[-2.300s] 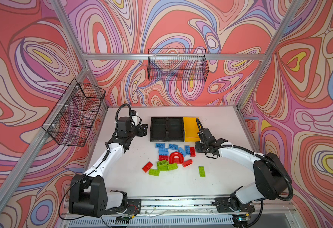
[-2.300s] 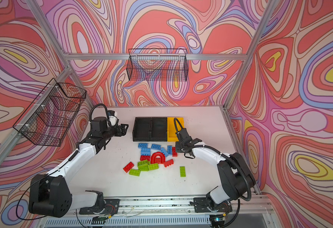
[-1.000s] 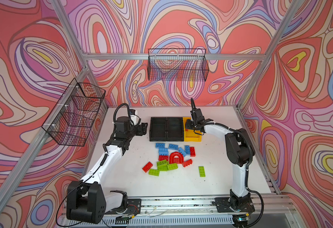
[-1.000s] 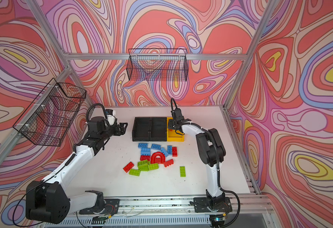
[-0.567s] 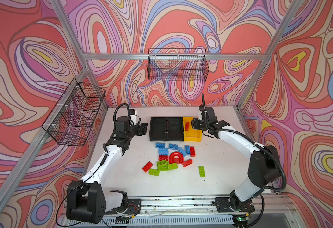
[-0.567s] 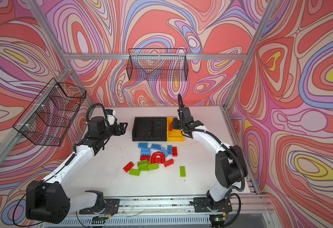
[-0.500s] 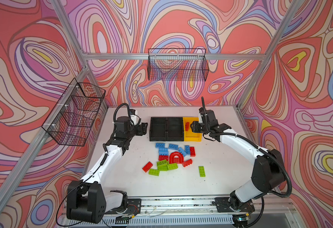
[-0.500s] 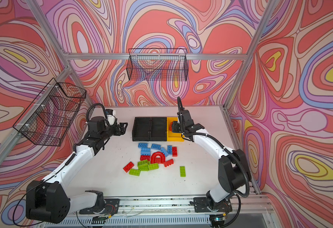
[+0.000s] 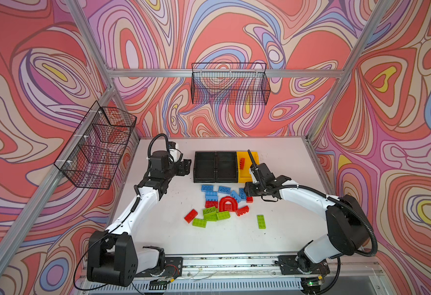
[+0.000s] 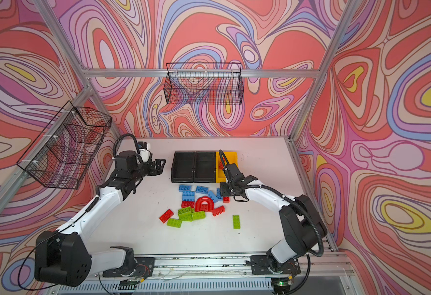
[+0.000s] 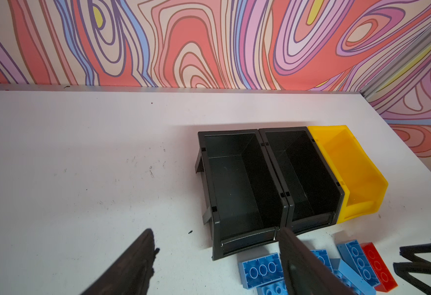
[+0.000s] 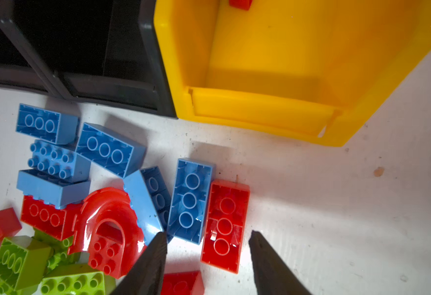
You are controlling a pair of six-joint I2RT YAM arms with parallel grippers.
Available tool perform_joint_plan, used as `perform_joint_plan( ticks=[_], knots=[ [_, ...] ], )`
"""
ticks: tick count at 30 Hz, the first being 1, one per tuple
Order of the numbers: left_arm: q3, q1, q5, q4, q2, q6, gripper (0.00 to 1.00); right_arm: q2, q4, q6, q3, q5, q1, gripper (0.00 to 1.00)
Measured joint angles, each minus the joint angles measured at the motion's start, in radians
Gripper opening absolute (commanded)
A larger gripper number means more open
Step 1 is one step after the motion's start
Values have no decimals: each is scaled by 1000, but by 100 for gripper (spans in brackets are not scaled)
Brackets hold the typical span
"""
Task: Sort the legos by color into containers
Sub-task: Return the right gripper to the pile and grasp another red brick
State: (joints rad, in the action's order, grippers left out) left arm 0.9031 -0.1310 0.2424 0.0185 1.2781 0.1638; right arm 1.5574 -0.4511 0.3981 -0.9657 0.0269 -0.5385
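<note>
The legos lie in a loose pile mid-table: several blue bricks, a red arch, lime green bricks and several red bricks. A single green brick lies apart on the right. Behind the pile stand the containers: two empty black bins and a yellow bin with one red brick inside. My right gripper hangs open over an upside-down red brick at the pile's right edge. My left gripper is open and empty, left of the black bins.
Black wire baskets hang on the back wall and the left wall, above the table. The bins sit side by side touching each other. White tabletop lies bare right of the yellow bin and in front of the pile.
My right gripper came away from the yellow bin, leaving a red brick in it, swung back down to the pile's right edge, and its jaws widened. The left arm stayed put.
</note>
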Motion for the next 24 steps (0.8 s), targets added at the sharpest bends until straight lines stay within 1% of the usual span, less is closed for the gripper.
perform_joint_plan(
  ticks=[9, 14, 20, 24],
  knots=[
    [0, 0, 0, 0, 0, -3, 79, 42, -26, -23, 43, -2, -28, 62],
    [0, 0, 0, 0, 0, -3, 79, 53, -28, -27, 43, -11, -39, 61],
    [0, 0, -7, 0, 0, -4, 79, 113, -19, -35, 43, -35, -46, 53],
    [0, 0, -7, 0, 0, -6, 79, 128, -3, -34, 39, -60, -46, 48]
  ],
)
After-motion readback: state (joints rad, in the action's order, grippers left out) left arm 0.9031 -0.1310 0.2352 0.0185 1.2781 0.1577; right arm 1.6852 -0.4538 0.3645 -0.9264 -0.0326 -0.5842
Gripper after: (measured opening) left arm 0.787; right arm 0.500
